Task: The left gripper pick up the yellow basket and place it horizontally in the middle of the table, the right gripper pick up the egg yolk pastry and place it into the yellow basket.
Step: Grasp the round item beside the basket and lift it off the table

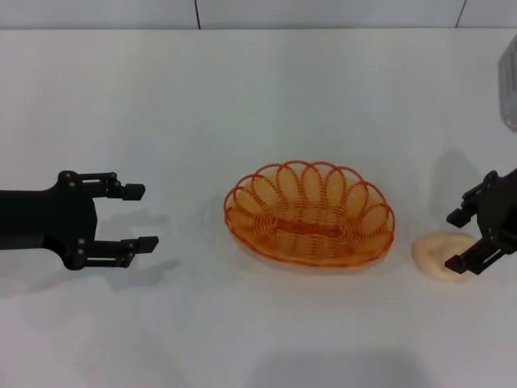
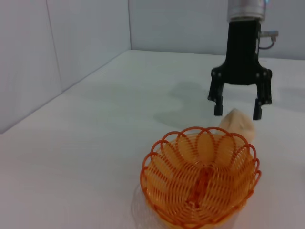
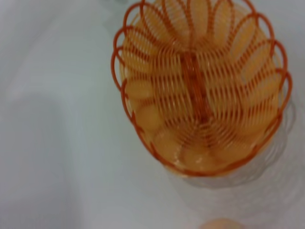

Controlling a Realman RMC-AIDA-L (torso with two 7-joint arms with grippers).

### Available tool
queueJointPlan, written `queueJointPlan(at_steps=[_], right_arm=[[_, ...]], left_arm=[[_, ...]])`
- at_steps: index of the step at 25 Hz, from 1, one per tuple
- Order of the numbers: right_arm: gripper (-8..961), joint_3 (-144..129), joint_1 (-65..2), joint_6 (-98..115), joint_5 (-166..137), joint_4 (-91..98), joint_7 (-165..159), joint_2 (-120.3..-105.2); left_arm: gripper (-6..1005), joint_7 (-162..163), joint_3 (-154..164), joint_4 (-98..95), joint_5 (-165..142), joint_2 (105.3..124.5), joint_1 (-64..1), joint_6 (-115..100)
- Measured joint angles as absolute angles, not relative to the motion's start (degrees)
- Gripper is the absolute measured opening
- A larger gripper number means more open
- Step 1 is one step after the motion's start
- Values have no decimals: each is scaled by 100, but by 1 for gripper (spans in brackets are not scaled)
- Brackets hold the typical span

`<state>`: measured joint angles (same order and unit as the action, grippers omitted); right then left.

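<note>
The yellow basket (image 1: 309,213), an orange oval wire basket, lies flat and empty in the middle of the table (image 1: 242,97), long side across the head view. It also shows in the left wrist view (image 2: 200,179) and the right wrist view (image 3: 200,86). The egg yolk pastry (image 1: 436,255), pale and round, sits on the table just right of the basket; it shows behind the basket in the left wrist view (image 2: 240,125). My right gripper (image 1: 464,239) is open, its fingers straddling the pastry from above. My left gripper (image 1: 139,217) is open and empty, well left of the basket.
A grey part of my right arm shows at the head view's right edge. Walls (image 2: 57,47) close the table's far side. Bare tabletop lies in front of and behind the basket.
</note>
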<state>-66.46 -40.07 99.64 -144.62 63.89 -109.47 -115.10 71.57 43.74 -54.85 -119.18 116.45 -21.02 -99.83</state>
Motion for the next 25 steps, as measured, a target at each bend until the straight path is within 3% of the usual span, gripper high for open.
queueJointPlan(at_steps=[6,20,25], right_arm=[[754,-6774,-3989,9819,-14639,6235,-10880,-11519],[294,-6782,-3982,9808,-14569,6222,-10722,-11522],[190,-6706,-3978,9850,-14416,6249,-10610,-11519]], left_arm=[[735,7209,4367,-5509,-11893,11637,-2135,-9936],[734,7216,4368,-5511,-11924,11659,-2171,-9738],[733,7216,4368,-5511,-11925,11657,-2171,-9723]])
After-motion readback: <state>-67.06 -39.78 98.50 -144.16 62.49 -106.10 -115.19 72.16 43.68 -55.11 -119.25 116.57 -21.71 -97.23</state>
